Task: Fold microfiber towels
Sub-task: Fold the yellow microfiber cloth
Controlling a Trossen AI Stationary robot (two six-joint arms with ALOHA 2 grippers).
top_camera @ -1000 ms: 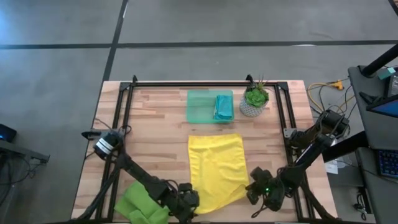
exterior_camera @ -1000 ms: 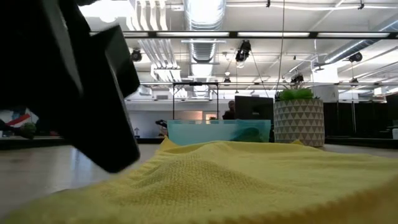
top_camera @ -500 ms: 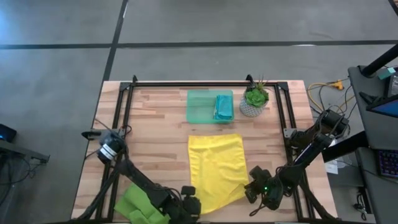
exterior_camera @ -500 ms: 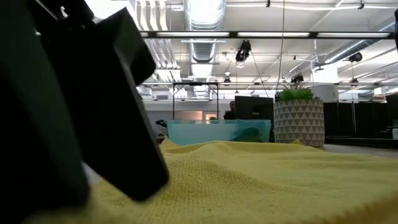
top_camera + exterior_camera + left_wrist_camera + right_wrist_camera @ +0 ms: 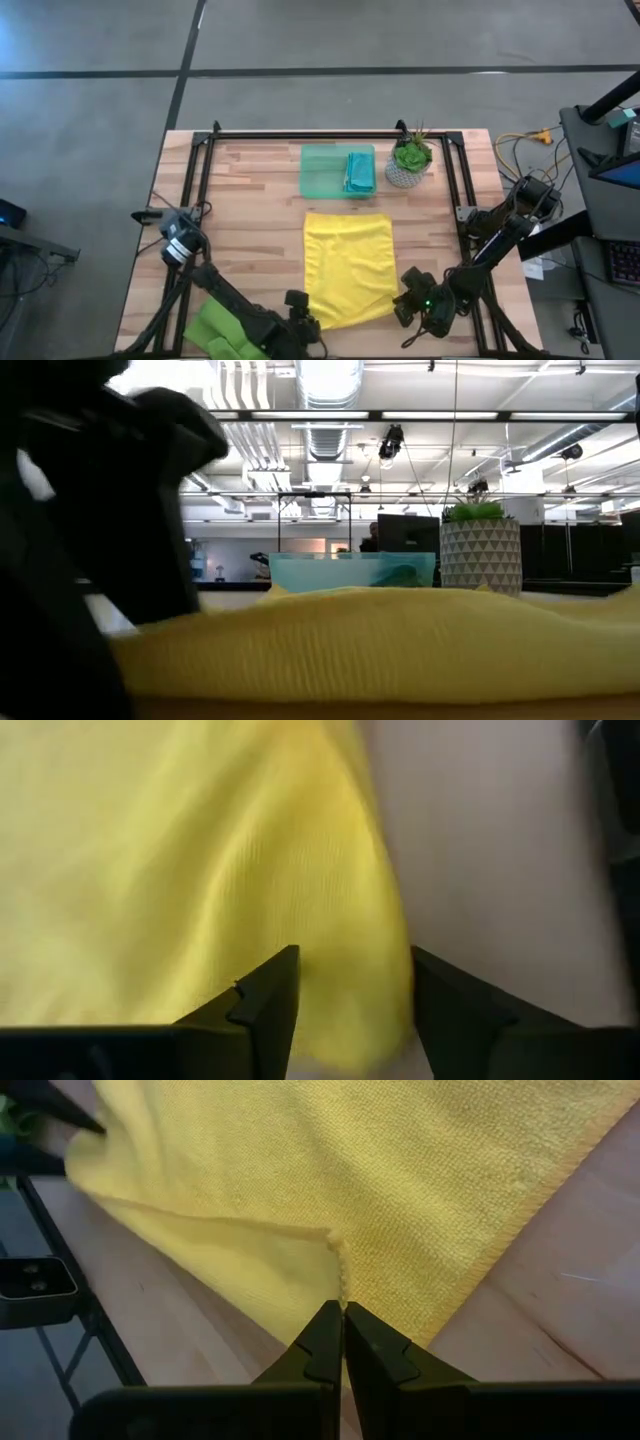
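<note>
Yellow towel (image 5: 349,268) spread mid-table, near edge lifted at both corners.
Pinched at near right corner by right gripper (image 5: 343,1342), fingers clamped; left gripper (image 5: 352,1000) straddling near left corner, fingers apart. Lime green towels (image 5: 228,333) heaped near left; teal-blue towel (image 5: 359,170) in green tray (image 5: 322,171), beside potted plant (image 5: 409,160).

Colour survey of worktop items
Yellow towel (image 5: 349,268); teal-blue towel (image 5: 359,171) in translucent green tray (image 5: 322,172); lime green towels (image 5: 222,328); triangle-patterned planter (image 5: 403,176).
</note>
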